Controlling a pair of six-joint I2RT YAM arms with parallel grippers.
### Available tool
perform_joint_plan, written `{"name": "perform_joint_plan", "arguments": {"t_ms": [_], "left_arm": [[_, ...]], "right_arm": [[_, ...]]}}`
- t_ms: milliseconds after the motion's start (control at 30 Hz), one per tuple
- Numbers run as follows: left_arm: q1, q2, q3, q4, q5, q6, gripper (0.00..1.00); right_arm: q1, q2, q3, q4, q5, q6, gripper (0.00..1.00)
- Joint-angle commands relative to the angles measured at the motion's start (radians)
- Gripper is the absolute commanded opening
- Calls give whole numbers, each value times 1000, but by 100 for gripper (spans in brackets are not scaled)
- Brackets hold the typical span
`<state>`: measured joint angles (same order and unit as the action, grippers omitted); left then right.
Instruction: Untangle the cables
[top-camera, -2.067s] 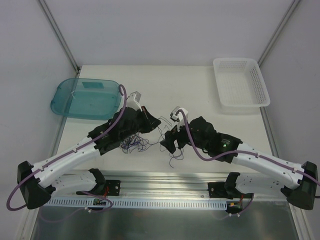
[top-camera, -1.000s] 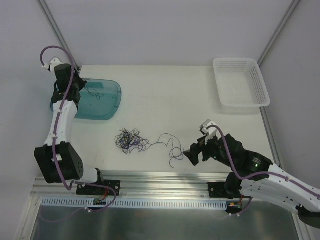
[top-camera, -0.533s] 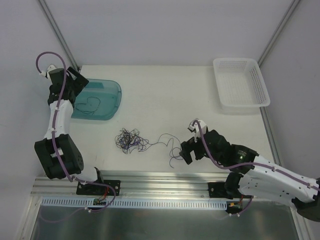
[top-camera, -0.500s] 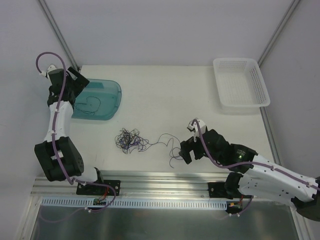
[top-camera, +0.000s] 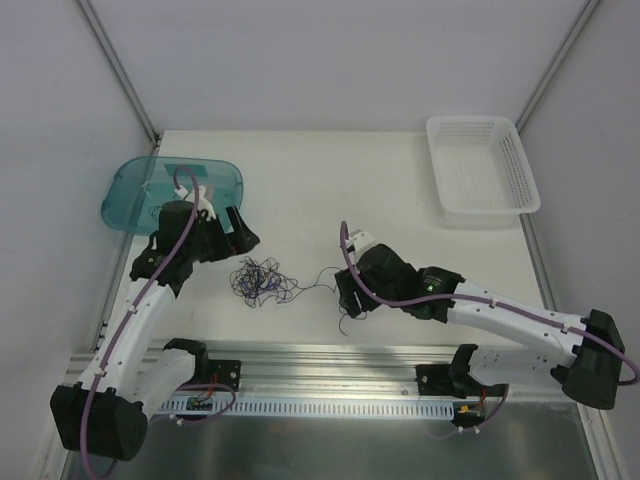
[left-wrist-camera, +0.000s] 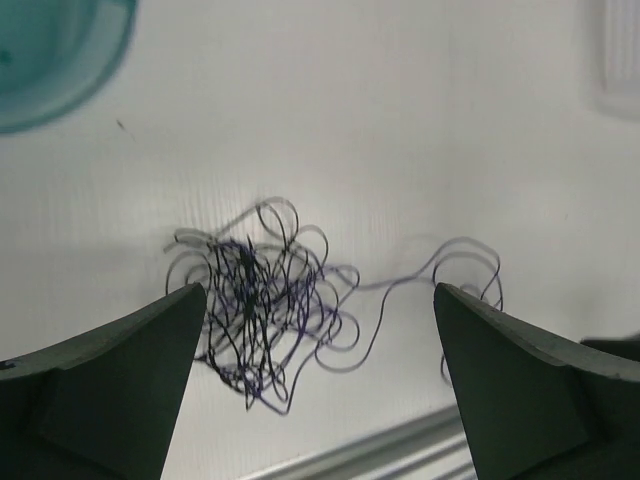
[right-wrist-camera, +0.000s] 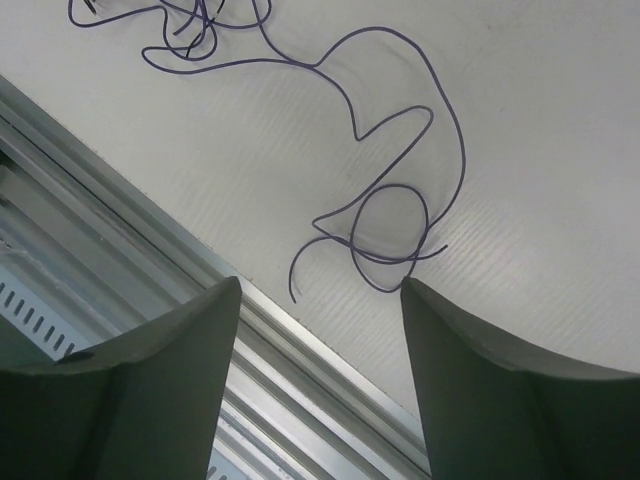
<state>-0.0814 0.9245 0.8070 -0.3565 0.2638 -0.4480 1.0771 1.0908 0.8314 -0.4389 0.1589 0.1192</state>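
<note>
The cables (top-camera: 262, 280) lie as a dark bluish tangle on the white table, left of centre. One strand runs right from it and ends in a small loop (top-camera: 345, 295). My left gripper (top-camera: 238, 232) hangs open just behind and left of the tangle. In the left wrist view the tangle (left-wrist-camera: 260, 310) lies between the wide-apart fingers of my left gripper (left-wrist-camera: 318, 290). My right gripper (top-camera: 345, 298) hovers over the loose strand's end. In the right wrist view the loop (right-wrist-camera: 390, 230) lies just beyond the right gripper (right-wrist-camera: 320, 283), which is open with nothing held.
A teal tray (top-camera: 130, 195) sits at the back left, partly behind the left arm. A white mesh basket (top-camera: 480, 165) stands at the back right. The aluminium rail (right-wrist-camera: 150, 230) runs along the table's near edge, close under the right gripper.
The left arm has swung from over the teal tray down to the tangle, its gripper now open. The right gripper has moved left over the loose strand's end, and its jaws have narrowed.
</note>
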Motion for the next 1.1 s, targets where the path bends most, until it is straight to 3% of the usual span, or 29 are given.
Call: {"name": "perform_joint_plan", "arguments": {"t_ms": [0,167,333,667,1067], "left_arm": [[-104,-58,-58,-114,-23,94,99],[-198,-99,-118,-167,-126,131,99],[-247,-75,-163,-165,-216,57,99],[-248,14,-166,-165,-192,72,95],[-247,134,-149,-150,-182,57,82]], "right_arm": [[4,53,75,58,-42,16,67],[6,185,130,98,-39,66,65],[23,303,182,172,21,294,65],[90,570,244,359,76,689,63],[118,724,299,424,128,789,56]]}}
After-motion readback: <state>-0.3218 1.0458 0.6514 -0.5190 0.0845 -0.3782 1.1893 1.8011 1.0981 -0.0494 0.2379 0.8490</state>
